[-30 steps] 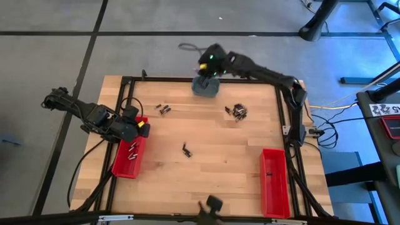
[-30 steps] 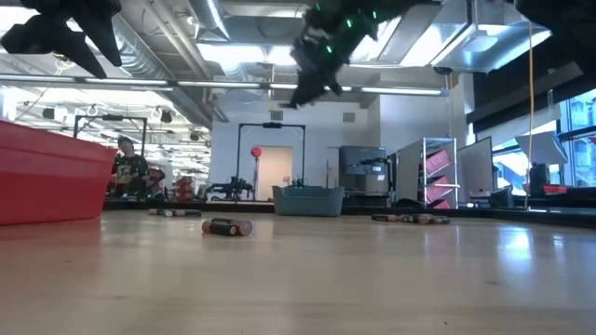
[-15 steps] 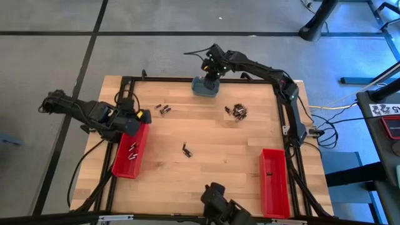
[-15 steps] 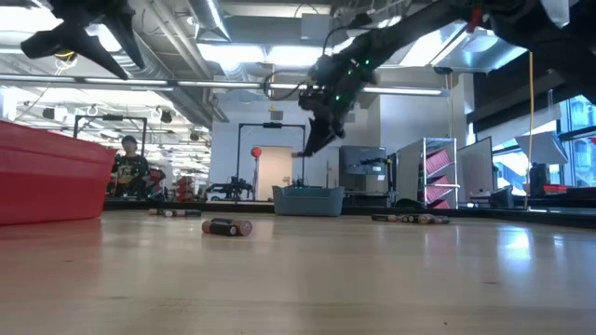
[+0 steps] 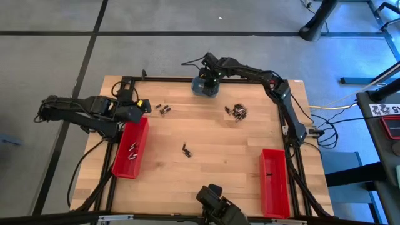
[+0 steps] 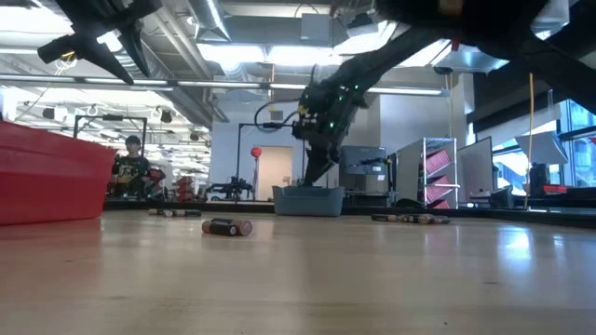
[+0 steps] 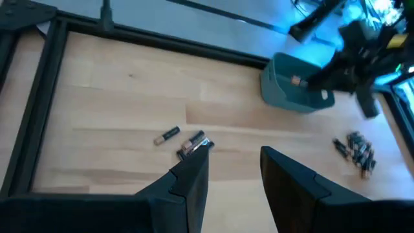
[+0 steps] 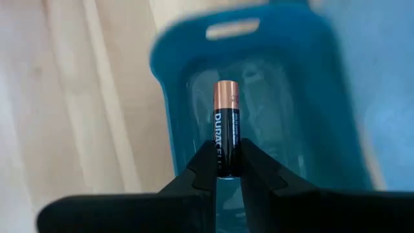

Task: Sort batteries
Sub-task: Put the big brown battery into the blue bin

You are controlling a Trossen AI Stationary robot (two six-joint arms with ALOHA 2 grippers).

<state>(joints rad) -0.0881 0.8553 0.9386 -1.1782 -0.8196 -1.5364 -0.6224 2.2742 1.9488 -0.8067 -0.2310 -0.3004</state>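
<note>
Risk first: my right pincer [image 8: 227,169] has the battery [image 8: 226,123] only by its lower end, most of the cell sticking out past the tips, so if I release while tilted or off-centre it can hit the dish [image 8: 259,77] rim and bounce onto the table [image 5: 206,137]. The dish is light-looking and sits at the far table edge; a nudge from the fingers [image 8: 200,169] going in could shove it. In the high view the right pincer [image 5: 209,74] sits over the dish [image 5: 205,87], and the low view puts it just above the rim, so the drop looks short, which helps. State: right pincer pressed nearly together, pinching that one battery, copper end forward, aimed into the dish; not touching the dish as far as I can tell. Left pincer [image 7: 234,167] is spread partway, holding nothing, waiting over the far end of the left bin [image 5: 131,150], near the small group of batteries [image 7: 184,142] on the wood. Second risk: if left starts for those while the bin is right under it, it could clip the bin wall. Other loose batteries: a cluster [image 5: 237,111] right of centre, a pair [image 5: 186,150] mid-table, a few in the left bin; the right bin [image 5: 273,181] looks almost empty.
</note>
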